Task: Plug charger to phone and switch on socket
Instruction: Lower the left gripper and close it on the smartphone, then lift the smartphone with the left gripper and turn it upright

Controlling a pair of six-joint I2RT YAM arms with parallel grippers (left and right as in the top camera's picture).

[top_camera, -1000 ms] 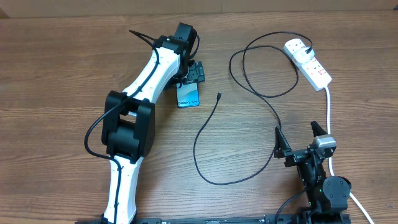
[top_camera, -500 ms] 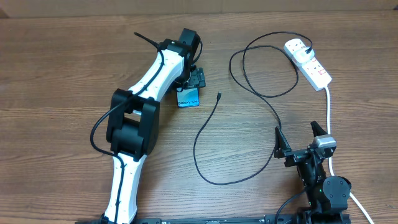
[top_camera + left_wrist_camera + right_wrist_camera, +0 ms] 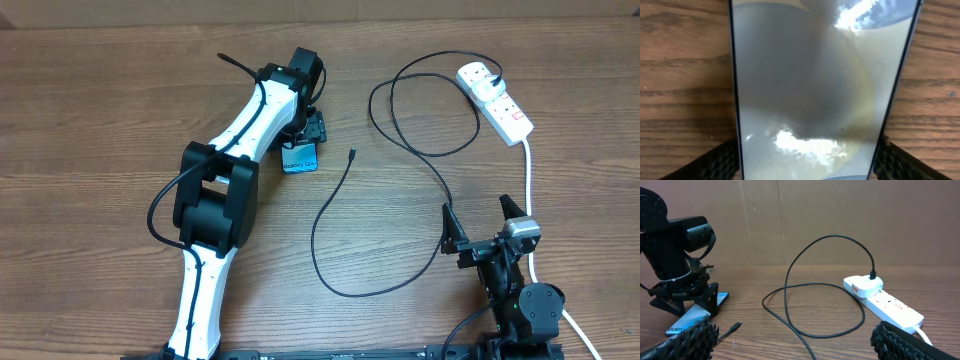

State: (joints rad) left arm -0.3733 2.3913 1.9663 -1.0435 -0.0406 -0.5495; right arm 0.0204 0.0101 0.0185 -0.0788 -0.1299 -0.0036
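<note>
The left gripper point(image 3: 305, 132) is pinching the phone point(image 3: 301, 160) by its long edges, jaws flush against both sides, flat on the tabletop point(image 3: 100, 120). "Galaxy" is showing on the exposed end. The rest is hiding under the gripper, and the wrist view is giving only glare. The right gripper point(image 3: 478, 215) is hanging with jaws spread. The charger point(image 3: 340, 190) tip is lying near the phone, not touching, and its plug is sitting in the socket point(image 3: 503, 105), whose markings are too small to read.

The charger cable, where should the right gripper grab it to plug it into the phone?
Probably just behind the connector tip, where the charger runs straight. It lies flat on the table, so come down from above with the right gripper, fingers across the cable, leaving the tip free toward the phone.
</note>
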